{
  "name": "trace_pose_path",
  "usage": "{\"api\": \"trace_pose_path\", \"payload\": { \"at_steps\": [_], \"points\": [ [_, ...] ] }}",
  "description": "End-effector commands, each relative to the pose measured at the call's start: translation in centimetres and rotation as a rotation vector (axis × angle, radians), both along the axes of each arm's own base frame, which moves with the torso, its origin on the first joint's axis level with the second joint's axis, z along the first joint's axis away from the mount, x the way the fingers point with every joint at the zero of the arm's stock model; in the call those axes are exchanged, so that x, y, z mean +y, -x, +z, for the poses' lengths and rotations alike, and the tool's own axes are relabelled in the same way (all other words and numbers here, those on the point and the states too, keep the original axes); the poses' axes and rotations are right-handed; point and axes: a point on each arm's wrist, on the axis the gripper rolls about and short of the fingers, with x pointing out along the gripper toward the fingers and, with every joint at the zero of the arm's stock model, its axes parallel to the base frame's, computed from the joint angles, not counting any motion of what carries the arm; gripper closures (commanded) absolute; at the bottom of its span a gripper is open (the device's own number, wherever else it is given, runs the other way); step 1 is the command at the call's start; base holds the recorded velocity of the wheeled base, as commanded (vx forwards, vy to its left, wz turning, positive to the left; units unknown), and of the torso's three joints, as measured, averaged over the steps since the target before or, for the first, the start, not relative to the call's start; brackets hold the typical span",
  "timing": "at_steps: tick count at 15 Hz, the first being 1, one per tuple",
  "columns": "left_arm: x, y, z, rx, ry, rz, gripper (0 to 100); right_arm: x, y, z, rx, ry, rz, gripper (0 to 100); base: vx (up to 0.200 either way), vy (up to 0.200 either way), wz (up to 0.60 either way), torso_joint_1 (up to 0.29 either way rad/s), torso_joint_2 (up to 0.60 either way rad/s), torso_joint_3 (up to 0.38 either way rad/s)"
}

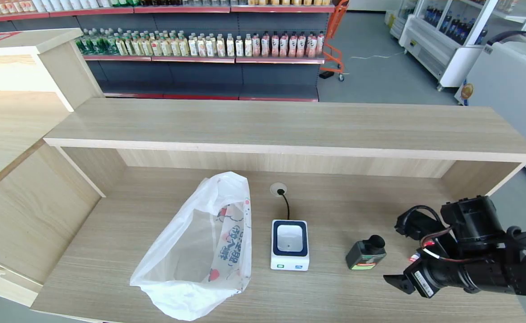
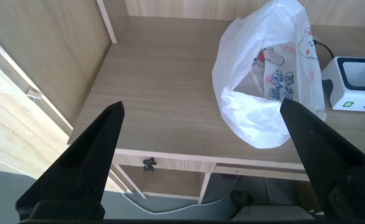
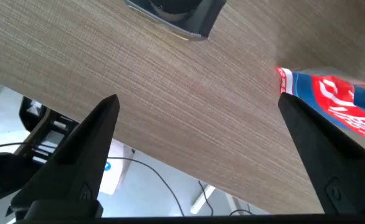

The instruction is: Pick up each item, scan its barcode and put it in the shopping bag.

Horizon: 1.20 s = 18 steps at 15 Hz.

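A white plastic shopping bag (image 1: 195, 251) lies on the wooden counter with its mouth toward the front edge, also visible as the bag (image 2: 270, 74). To its right sits the white barcode scanner (image 1: 290, 244), cabled to the back. A dark green bottle (image 1: 365, 255) with a black cap stands right of the scanner. A red and blue packet (image 3: 338, 102) lies beside it, mostly hidden behind my right arm in the head view. My right gripper (image 3: 201, 155) hangs open over the counter's front edge near the bottle (image 3: 176, 12). My left gripper (image 2: 201, 162) is open and holds nothing, off the counter's front left.
A raised wooden ledge (image 1: 290, 130) runs along the back of the counter, and a side wall (image 1: 34, 215) closes its left end. Bare counter lies between the bag and the left wall. Store shelves and fridges stand far behind.
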Motion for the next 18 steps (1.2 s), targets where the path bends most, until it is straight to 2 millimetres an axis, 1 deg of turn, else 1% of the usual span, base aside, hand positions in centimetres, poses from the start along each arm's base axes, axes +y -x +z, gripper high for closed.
{"api": "trace_pose_path", "payload": {
  "at_steps": [1, 4, 7, 9, 12, 16, 17, 18],
  "points": [
    [0.0, 0.0, 0.0, 0.0, 0.0, 0.0, 0, 0.4, -1.5, -2.5, 0.036, 0.045, 0.041, 0, 0.0, 0.0, 0.0, 0.0, 0.0, 0.0],
    [0.0, 0.0, 0.0, 0.0, 0.0, 0.0, 0, 1.7, -3.0, -3.8, -0.004, 0.053, 0.099, 0, 0.0, 0.0, 0.0, 0.0, 0.0, 0.0],
    [0.0, 0.0, 0.0, 0.0, 0.0, 0.0, 0, 3.2, -4.5, -4.6, -0.061, 0.029, 0.139, 0, 0.0, 0.0, 0.0, 0.0, 0.0, 0.0],
    [0.0, 0.0, 0.0, 0.0, 0.0, 0.0, 0, 4.0, -4.9, -5.0, -0.071, -0.008, 0.189, 0, 0.0, 0.0, 0.0, 0.0, 0.0, 0.0],
    [0.0, 0.0, 0.0, 0.0, 0.0, 0.0, 0, 5.1, -5.4, -5.6, -0.101, -0.018, 0.219, 0, 0.0, 0.0, 0.0, 0.0, 0.0, 0.0],
    [0.0, 0.0, 0.0, 0.0, 0.0, 0.0, 0, 5.4, -5.7, -5.8, -0.124, -0.024, 0.225, 0, 0.0, 0.0, 0.0, 0.0, 0.0, 0.0],
    [0.0, 0.0, 0.0, 0.0, 0.0, 0.0, 0, 5.5, -5.7, -5.8, -0.126, -0.025, 0.225, 100, 0.0, 0.0, 0.0, 0.0, 0.0, 0.0],
    [0.0, 0.0, 0.0, 0.0, 0.0, 0.0, 0, 5.5, -5.8, -5.6, -0.132, -0.03, 0.222, 100, 0.0, 0.0, 0.0, 0.0, 0.0, 0.0]
  ]
}}
